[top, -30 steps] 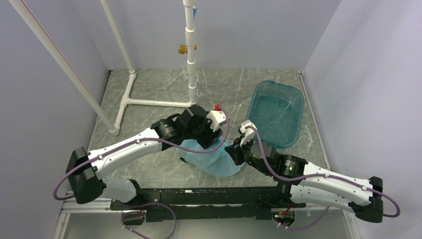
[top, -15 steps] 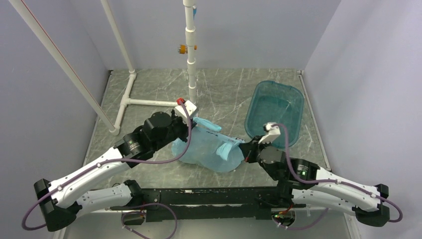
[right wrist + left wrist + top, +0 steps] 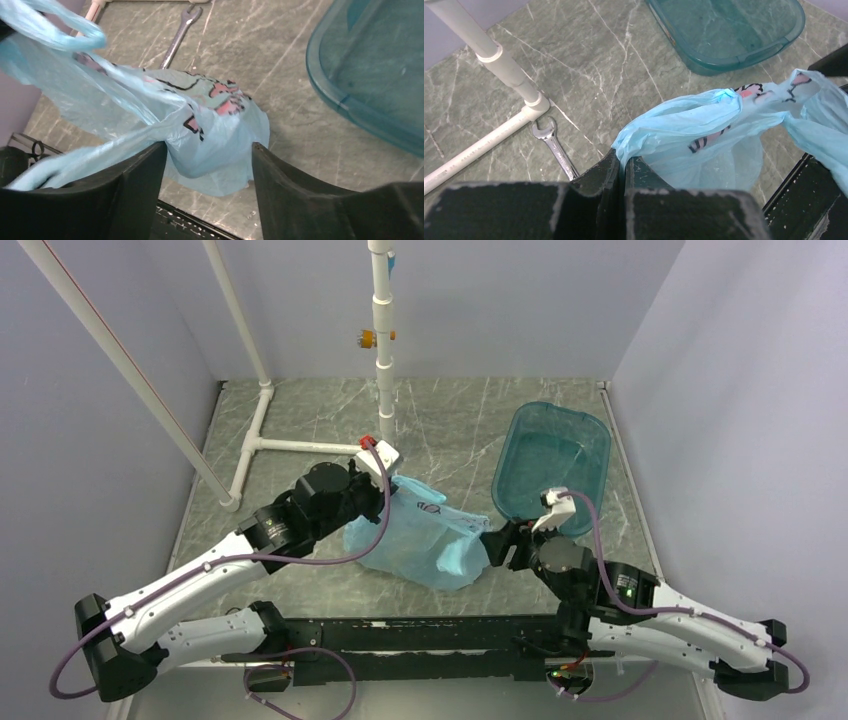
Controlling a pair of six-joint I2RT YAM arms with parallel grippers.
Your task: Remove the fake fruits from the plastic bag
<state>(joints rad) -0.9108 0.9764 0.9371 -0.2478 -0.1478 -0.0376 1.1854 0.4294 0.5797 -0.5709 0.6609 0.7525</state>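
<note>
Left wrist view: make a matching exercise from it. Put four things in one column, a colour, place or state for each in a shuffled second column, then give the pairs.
1. bag
2. tub
3. wrench
4. left end effector

a. lies by the white pipe
b. shut on thin plastic
c. teal and rigid
d. light blue with a dark and pink print

Pairs: 1-d, 2-c, 3-a, 4-b

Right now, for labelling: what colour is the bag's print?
Black and pink print on the plastic bag, clearest from right wrist.
</note>
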